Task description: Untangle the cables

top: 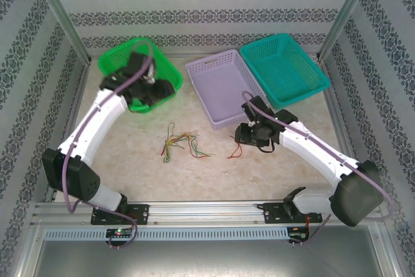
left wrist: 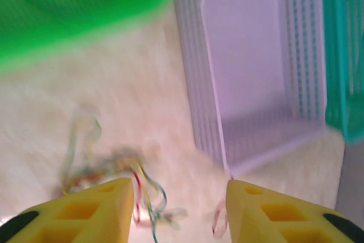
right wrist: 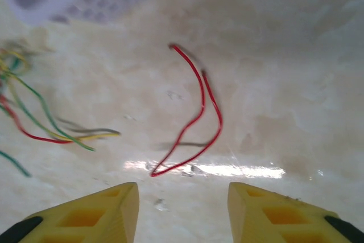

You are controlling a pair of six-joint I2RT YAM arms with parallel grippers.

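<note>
Yellow fingers (right wrist: 102, 214) of the right gripper (right wrist: 182, 189) fill the bottom of its wrist view, standing well apart with nothing between them. Just beyond them a single red cable (right wrist: 199, 112) lies loose on the cream marbled table (right wrist: 296, 83), bent into a narrow loop and apart from the rest. The other cables (right wrist: 34, 118) (green, yellow, red and orange strands crossing one another) trail in from the left edge of that view.

From above, the right gripper (top: 245, 134) hangs low near the front corner of the purple basket (top: 220, 89), with the red cable (top: 236, 152) just in front of it. The tangled cables (top: 180, 144) lie on the table (top: 130, 160) midway between the two arms.

The left gripper (top: 146, 72) is held over the green basket (top: 165, 63) at the far left. Its wrist view is badly blurred, yet the left gripper (left wrist: 179, 186) plainly has its jaws spread and holds nothing. Below them lie the cables (left wrist: 114, 169), with the purple basket (left wrist: 250, 72) to the right. A teal basket (top: 285, 69) sits just beside the purple one at the far right.
</note>
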